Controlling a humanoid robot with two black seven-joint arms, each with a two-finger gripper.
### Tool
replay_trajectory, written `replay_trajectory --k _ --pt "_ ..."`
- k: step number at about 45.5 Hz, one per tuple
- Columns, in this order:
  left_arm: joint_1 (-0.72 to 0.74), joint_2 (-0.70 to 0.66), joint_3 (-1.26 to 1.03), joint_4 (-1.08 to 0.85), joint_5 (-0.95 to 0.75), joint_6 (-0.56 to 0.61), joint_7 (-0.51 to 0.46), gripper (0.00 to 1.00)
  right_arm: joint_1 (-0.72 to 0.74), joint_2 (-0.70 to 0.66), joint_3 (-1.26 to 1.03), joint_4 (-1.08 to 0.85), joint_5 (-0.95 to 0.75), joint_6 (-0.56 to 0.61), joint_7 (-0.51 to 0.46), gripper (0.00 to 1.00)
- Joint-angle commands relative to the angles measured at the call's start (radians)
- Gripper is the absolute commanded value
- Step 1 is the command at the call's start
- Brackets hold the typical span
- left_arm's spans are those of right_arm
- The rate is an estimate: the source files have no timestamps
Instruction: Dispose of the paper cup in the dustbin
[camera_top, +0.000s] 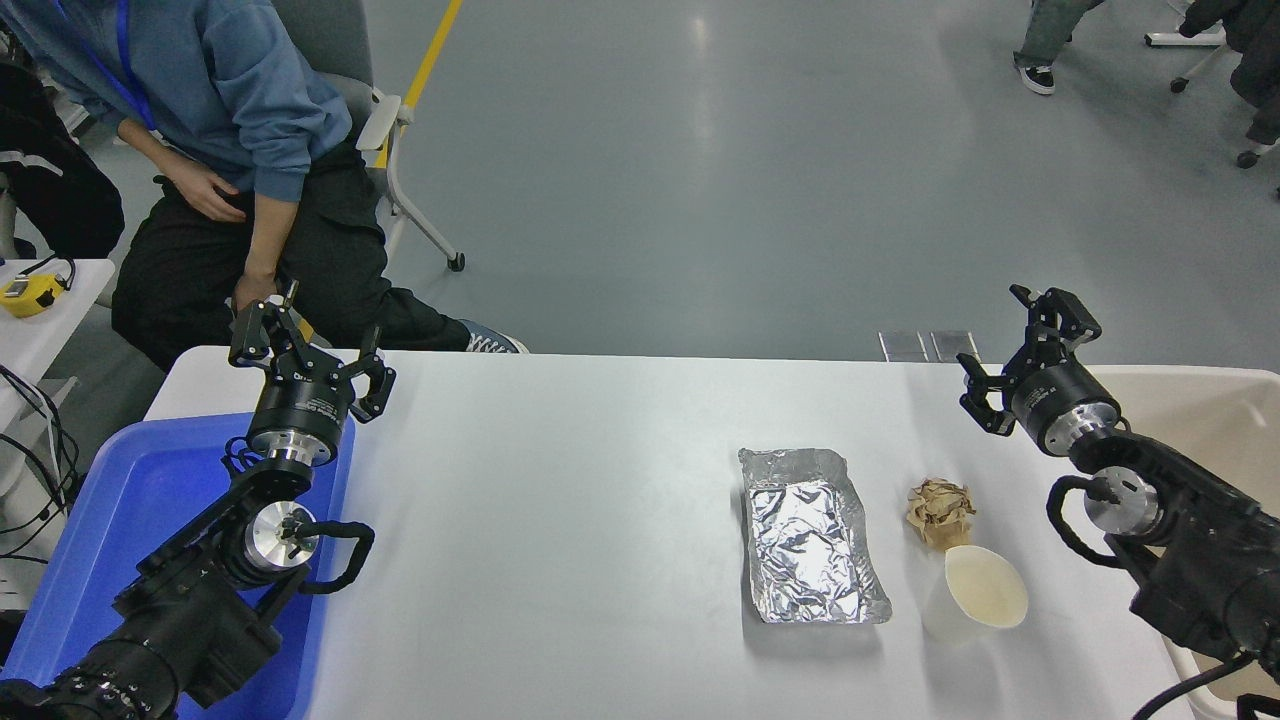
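A paper cup (980, 592) stands untouched at about five o'clock on the white table (580, 480), its cream inside tilted toward the camera, touching or just short of a brown paper ball (940, 510) at its twelve o'clock, with a foil tray (810, 535) just beside it at nine. The right gripper (1010, 350) hangs empty with jaws spread at three o'clock, above the table edge next to the dustbin (1210, 410), likely poised to begin the reach, since the cup lies near and below it. The left gripper (315, 335), also spread and empty, is parked at nine o'clock over a blue tray (100, 500). The table is bare and matte; behind it a seated person (230, 170) waits at eleven o'clock on a glossy grey floor (750, 180) with a yellow line.
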Motion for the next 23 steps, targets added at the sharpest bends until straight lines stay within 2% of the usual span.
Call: replay_trajectory --k 1,17,23 --pt "0.0 0.0 0.0 0.0 0.0 0.001 0.0 1.0 0.004 0.0 -0.016 0.009 -0.001 0.001 0.0 0.99" --pt "0.0 0.002 0.0 0.0 0.0 0.001 0.0 1.0 0.002 -0.006 -0.019 0.031 -0.002 0.006 0.0 0.99" --pt "0.0 0.002 0.0 0.0 0.0 0.001 0.0 1.0 -0.022 -0.078 -0.021 0.109 -0.002 0.006 0.0 0.99"
